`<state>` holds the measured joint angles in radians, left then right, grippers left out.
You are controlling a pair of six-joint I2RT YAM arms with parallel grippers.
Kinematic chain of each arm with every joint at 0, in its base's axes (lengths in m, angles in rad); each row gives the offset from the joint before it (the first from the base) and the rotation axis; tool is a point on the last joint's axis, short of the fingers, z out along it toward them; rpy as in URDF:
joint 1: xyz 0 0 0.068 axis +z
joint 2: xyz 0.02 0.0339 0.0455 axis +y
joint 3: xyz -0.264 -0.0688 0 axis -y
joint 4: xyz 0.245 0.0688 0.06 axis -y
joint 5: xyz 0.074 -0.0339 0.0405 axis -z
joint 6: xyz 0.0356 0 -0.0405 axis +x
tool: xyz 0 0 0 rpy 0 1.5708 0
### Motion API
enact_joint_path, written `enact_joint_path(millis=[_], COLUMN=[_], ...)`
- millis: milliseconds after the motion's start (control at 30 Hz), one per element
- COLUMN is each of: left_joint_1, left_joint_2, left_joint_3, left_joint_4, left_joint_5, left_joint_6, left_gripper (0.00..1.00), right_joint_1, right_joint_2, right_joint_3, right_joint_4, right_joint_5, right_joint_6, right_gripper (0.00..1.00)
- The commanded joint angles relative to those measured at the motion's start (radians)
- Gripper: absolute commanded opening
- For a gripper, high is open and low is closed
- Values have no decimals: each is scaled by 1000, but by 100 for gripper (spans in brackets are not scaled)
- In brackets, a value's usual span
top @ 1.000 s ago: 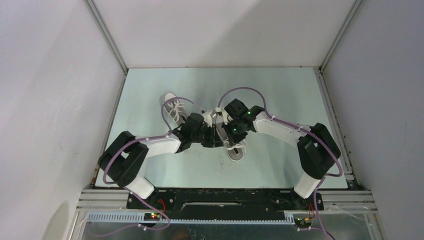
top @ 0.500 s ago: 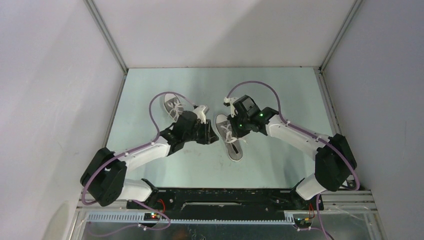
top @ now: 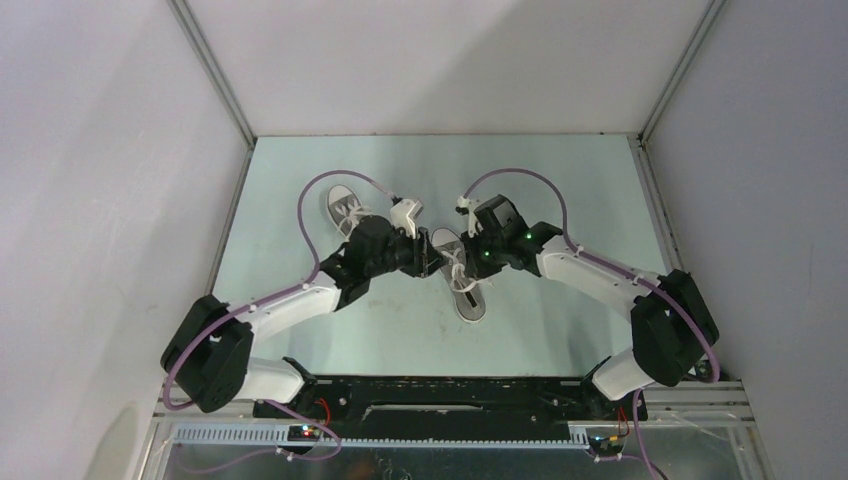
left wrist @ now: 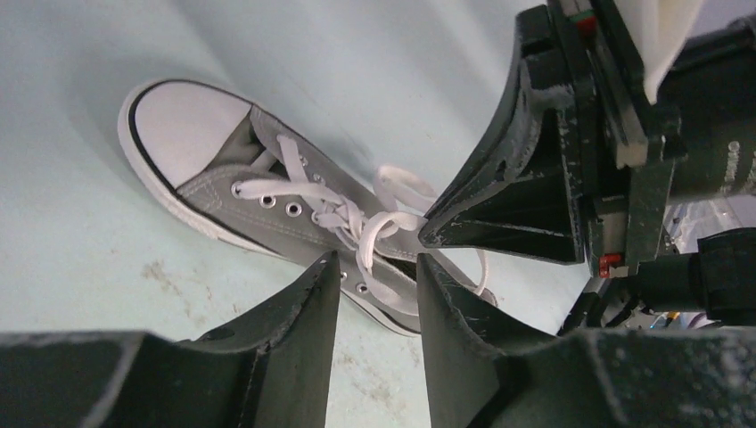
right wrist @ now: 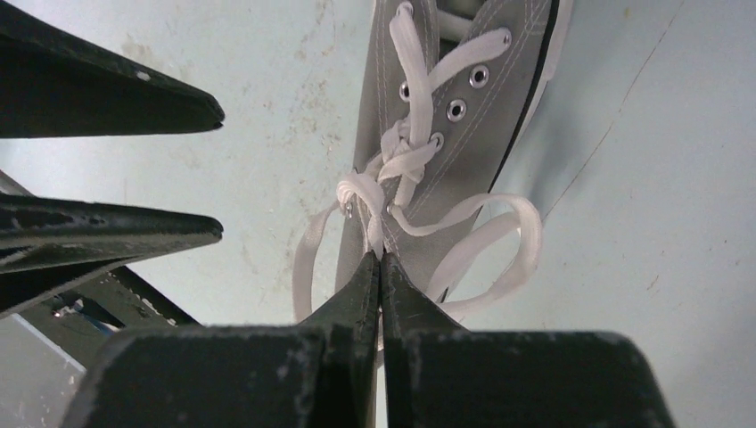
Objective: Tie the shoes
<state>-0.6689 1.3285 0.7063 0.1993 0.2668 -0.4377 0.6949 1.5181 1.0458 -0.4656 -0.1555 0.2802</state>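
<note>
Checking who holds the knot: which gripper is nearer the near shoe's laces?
Right. The right gripper is shut on the laces at the knot; the left gripper is open beside the shoe, clear of them.

The top camera is fixed high over the near edge of the table and looks steeply down. It stands far off and takes in the whole surface. The left wrist camera sits behind the left gripper and looks forward along its fingers, close in. The right wrist camera looks along the right gripper, closer still, at the lace ahead of its tips. All three views share the shoe between the grippers.
</note>
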Motion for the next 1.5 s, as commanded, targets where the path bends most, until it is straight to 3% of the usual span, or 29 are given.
enact_joint_path(millis=[0, 567, 667, 733, 800, 933, 1033, 1133, 1467], left_joint_1=[2, 2, 2, 3, 4, 13, 35, 67, 118], left_joint_2=[12, 204, 233, 241, 242, 229, 219, 202, 167], left_joint_3=[-16, 48, 67, 80, 90, 88, 71, 50, 2], left_joint_4=[146, 205, 211, 201, 172, 135, 134, 120, 97], left_joint_5=[50, 134, 138, 110, 79, 37, 36, 24, 16], left_joint_6=[114, 108, 91, 85, 85, 75, 53, 29, -25], left_gripper=[44, 44, 33, 12, 1, 0, 0, 0, 0], right_joint_1=[-15, -70, -77, -81, -87, -106, -137, -162, -223], right_joint_2=[-44, -32, -25, -20, -20, -39, -67, -110, -203], right_joint_3=[4, -16, -16, -15, -15, -17, -21, -30, -184], right_joint_4=[71, 126, 134, 136, 133, 123, 116, 96, 56], right_joint_5=[-60, -189, -206, -207, -205, -181, -196, -182, -58], right_joint_6=[15, 30, 30, 30, 29, 27, 23, 12, -47], right_gripper=[0, 0, 0, 0, 0, 35, 39, 52, 50])
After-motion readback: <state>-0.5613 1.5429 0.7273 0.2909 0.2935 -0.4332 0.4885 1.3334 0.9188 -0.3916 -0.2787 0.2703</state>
